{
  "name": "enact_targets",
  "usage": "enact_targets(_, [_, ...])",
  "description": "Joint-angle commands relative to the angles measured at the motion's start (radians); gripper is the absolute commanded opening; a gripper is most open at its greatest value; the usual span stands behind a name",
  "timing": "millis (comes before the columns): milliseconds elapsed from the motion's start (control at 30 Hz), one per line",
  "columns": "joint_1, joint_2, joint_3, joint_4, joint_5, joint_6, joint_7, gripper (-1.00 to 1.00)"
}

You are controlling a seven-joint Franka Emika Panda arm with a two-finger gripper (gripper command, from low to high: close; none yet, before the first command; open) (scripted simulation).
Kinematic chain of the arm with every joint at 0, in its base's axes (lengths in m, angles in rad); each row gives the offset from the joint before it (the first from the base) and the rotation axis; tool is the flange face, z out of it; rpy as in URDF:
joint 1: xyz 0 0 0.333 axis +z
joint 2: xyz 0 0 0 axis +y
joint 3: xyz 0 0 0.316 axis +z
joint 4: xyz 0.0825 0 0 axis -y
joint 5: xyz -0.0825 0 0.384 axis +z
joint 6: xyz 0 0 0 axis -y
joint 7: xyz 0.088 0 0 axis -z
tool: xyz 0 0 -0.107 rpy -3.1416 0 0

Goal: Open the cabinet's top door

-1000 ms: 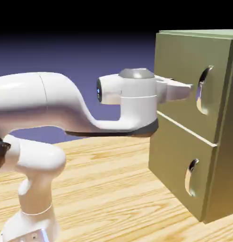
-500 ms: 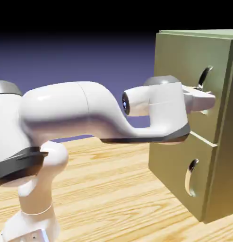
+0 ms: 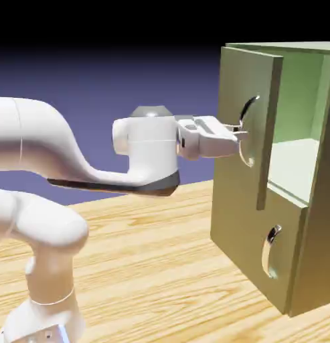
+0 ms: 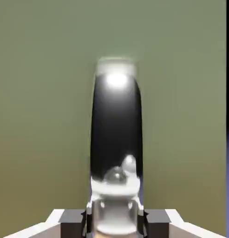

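The olive-green cabinet (image 3: 320, 234) stands at the right in the exterior view. Its top door (image 3: 237, 80) stands out from the cabinet front, and the pale green inside (image 3: 298, 134) shows behind it. My gripper (image 3: 238, 134) is shut on the door's curved silver handle (image 3: 248, 110), reaching in from the left. In the hand view the top door (image 4: 42, 93) fills the picture. The handle (image 4: 116, 130) runs up the middle, and my gripper (image 4: 115, 222) is clamped on its lower end between the two fingertips (image 4: 72, 219).
The smaller lower door (image 3: 244, 228) is closed, its silver handle (image 3: 271, 249) untouched. The cabinet rests on a wooden table (image 3: 160, 268). My white arm stretches across the left half of the exterior view, above the table.
The jaws closed on the top door's handle. Then the hand drew back to the left, and the door came away from the cabinet front, baring the inside.
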Motion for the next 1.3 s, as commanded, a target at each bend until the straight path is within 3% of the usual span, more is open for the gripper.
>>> enact_targets(0, [-0.024, -0.015, 0.036, -0.026, 0.040, -0.025, -0.012, -1.00])
enact_targets(333, [-0.144, -0.165, 0.399, -0.211, 0.455, -0.286, -0.116, -1.00])
enact_targets(667, [-0.112, -0.190, 0.761, -0.241, 0.856, -0.581, -0.149, -1.00])
enact_targets(967, [-0.116, -0.048, 1.087, -0.125, 1.181, -0.875, -0.107, -1.00])
enact_targets(1267, [-0.278, 0.202, 1.413, 0.139, 1.431, -1.199, -0.027, -1.00])
